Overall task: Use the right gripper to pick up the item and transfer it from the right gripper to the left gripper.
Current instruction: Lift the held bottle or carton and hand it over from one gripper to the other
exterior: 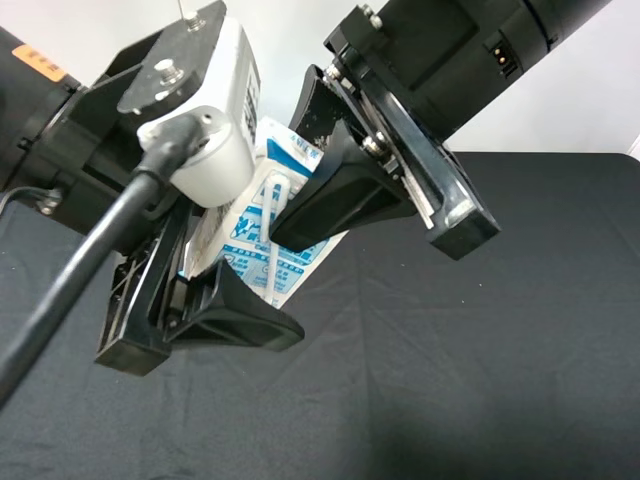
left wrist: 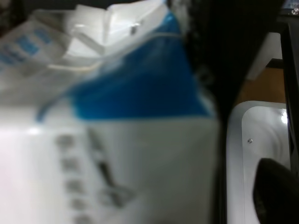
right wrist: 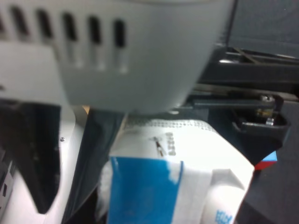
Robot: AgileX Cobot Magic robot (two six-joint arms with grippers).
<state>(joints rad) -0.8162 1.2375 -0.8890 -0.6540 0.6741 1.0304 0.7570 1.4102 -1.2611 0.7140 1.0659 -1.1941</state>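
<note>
The item [exterior: 262,225], a white carton with blue print and a straw on its side, hangs tilted in the air above the table. My right gripper [exterior: 310,190] reaches down from the upper right and is shut on its blue top end; one wedge finger [exterior: 335,195] lies across the front face. My left gripper [exterior: 215,280] comes in from the left, with its fingers on either side of the carton's lower end. One finger [exterior: 235,315] sits just under the lower edge, and whether it presses I cannot tell. The carton [left wrist: 117,140] fills the left wrist view and shows blurred [right wrist: 168,186] in the right wrist view.
A black cloth covers the table [exterior: 480,380] below both arms. The left arm's white camera box [exterior: 215,110] and black cable [exterior: 70,290] stand in front of the carton. A red and blue corner [right wrist: 266,161] shows at one edge of the right wrist view.
</note>
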